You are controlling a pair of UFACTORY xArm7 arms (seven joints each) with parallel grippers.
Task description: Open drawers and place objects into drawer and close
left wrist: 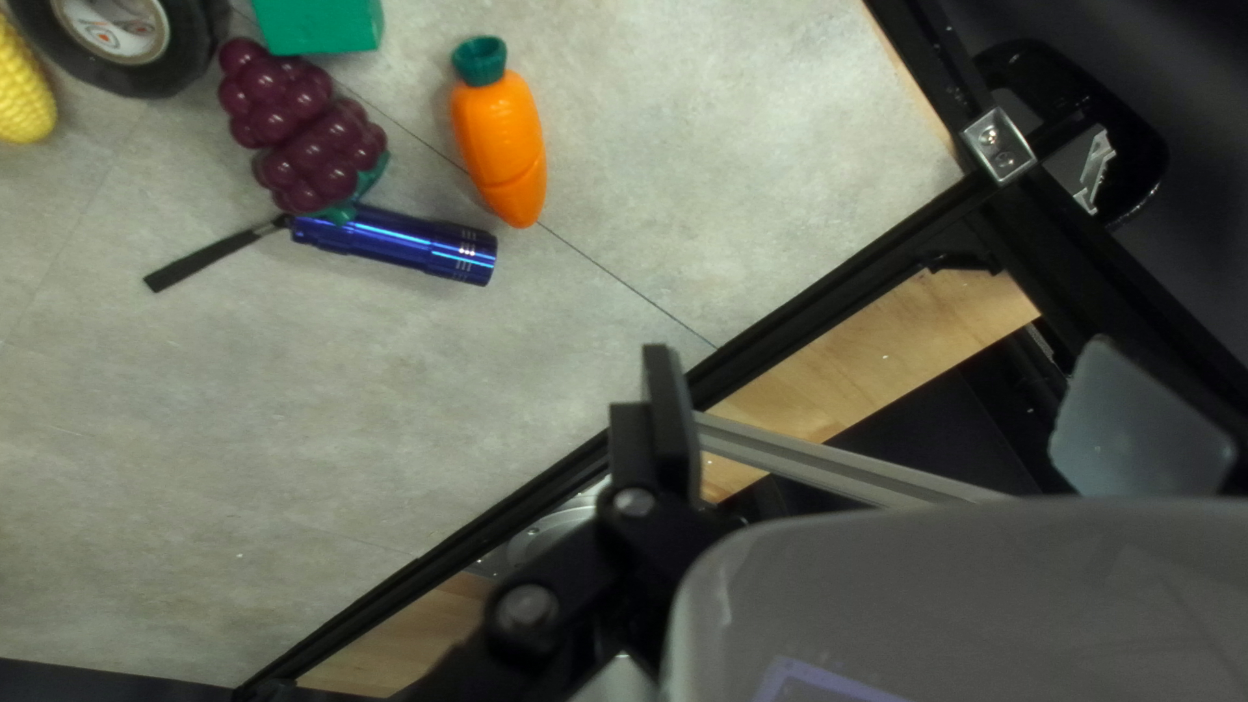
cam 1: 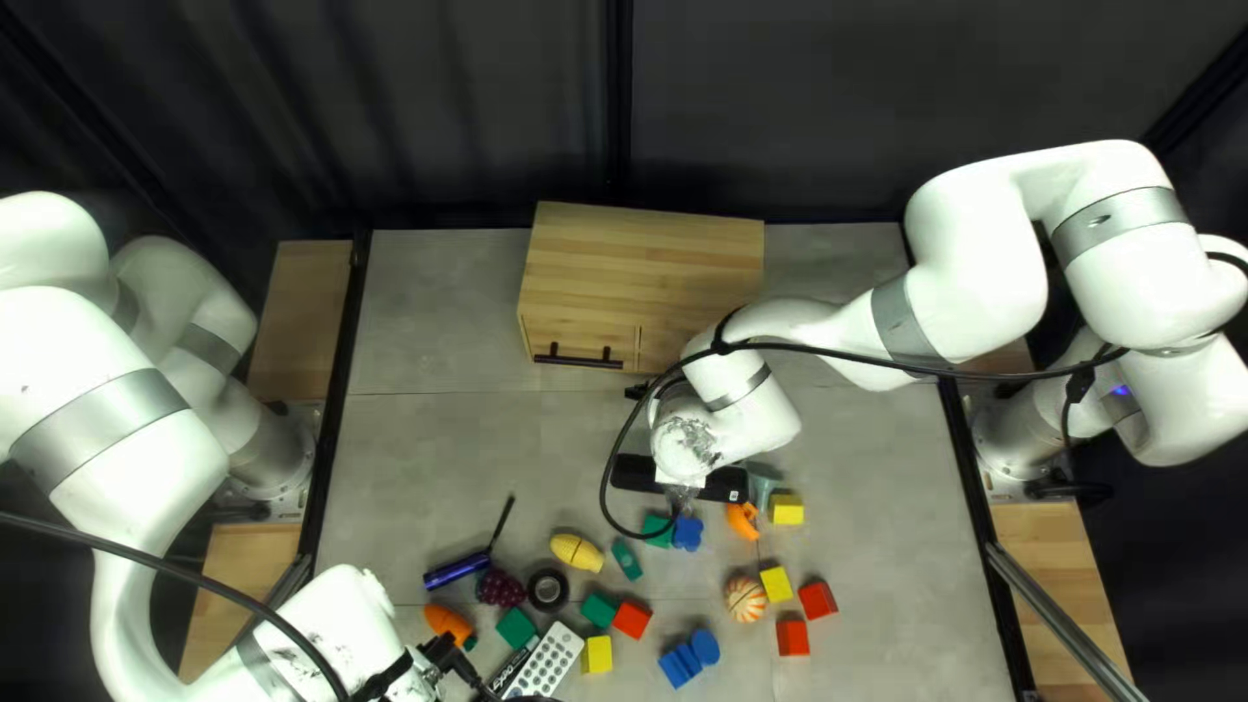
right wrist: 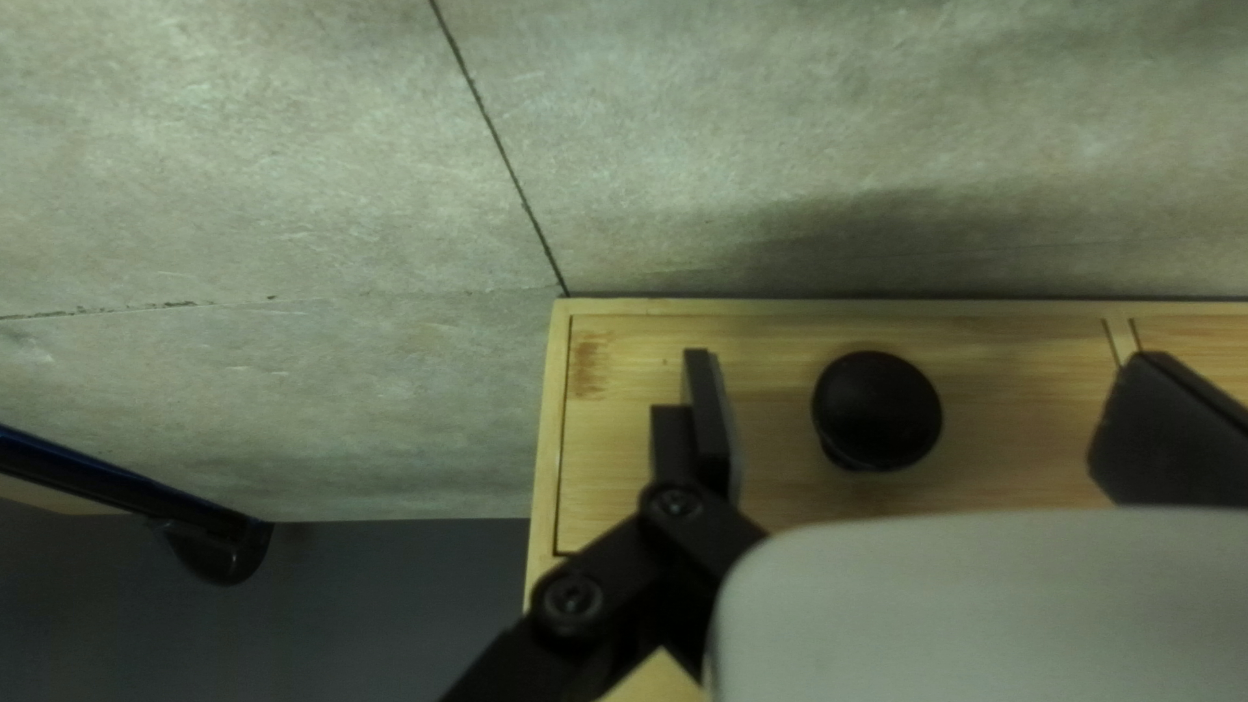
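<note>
At twelve o'clock in the top left view stands the wooden cabinet (cam 1: pixel 637 260), its bar handle (cam 1: pixel 579 358) facing the near edge and its visible fronts looking flush, so I judge the work to be at its first step: getting a drawer open. My right gripper (right wrist: pixel 926 377) is aimed at the cabinet front, its fingers parted with nothing grasped; the round black knob (right wrist: pixel 878 407) shows between them, with no contact from both sides. Next, I think, it should go in straight at twelve o'clock, centre on the knob, clench and draw the drawer out squarely; so smooth and round a knob might slip from a shallow hold. My left gripper (left wrist: pixel 880 349) is also released and empty, with the toy carrot (left wrist: pixel 505 150) at ten o'clock from it and the blue flashlight (left wrist: pixel 403 245) between nine and ten, beside the toy grapes (left wrist: pixel 299 124). These and the other loose things lie on the table, mostly between five and seven o'clock from the cabinet; which are meant for the drawer I cannot tell. As for print, the core of the black tape roll (left wrist: pixel 115 33) bears a label, and pale lettering marks a dark item (cam 1: pixel 510 668) beside the white remote (cam 1: pixel 551 657); I leave both unread.
</note>
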